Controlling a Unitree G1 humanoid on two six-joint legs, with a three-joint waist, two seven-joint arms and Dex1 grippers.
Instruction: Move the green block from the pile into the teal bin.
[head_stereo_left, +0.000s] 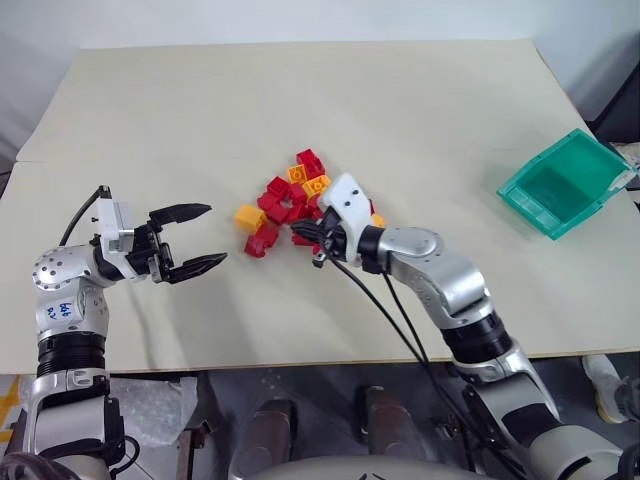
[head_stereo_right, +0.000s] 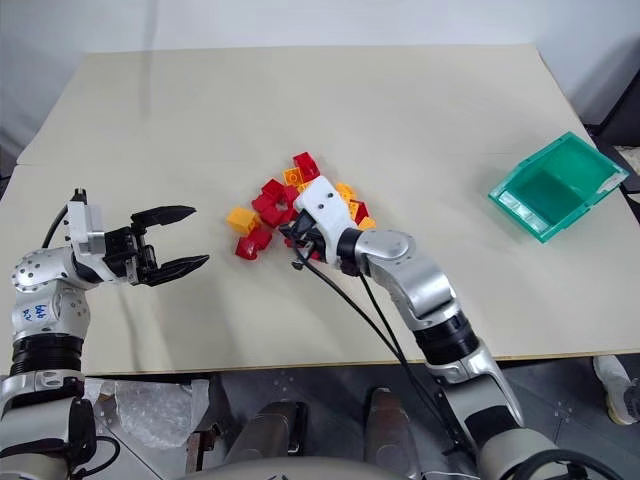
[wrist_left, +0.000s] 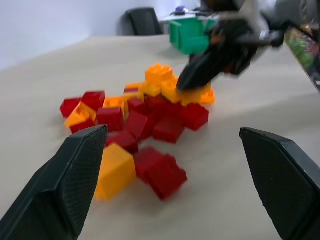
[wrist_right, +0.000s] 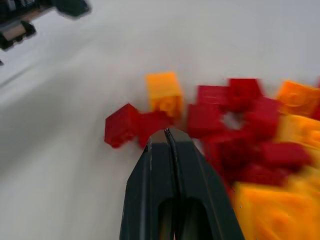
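With its black fingers pressed together on nothing, the right gripper (wrist_right: 167, 134) noses into the heap of red and yellow-orange studded plastic bricks (head_stereo_left: 290, 200) mid-worktop, probably to uncover the green one, while the wide-open left gripper (head_stereo_left: 195, 238) waits beside it.

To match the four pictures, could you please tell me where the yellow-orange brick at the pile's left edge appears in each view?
Left eye view: yellow-orange brick, at the pile's left edge.
Right eye view: same place.
Left wrist view: nearest brick, before the pile.
Right wrist view: just beyond the right gripper.
Shared landmark: that shut gripper.
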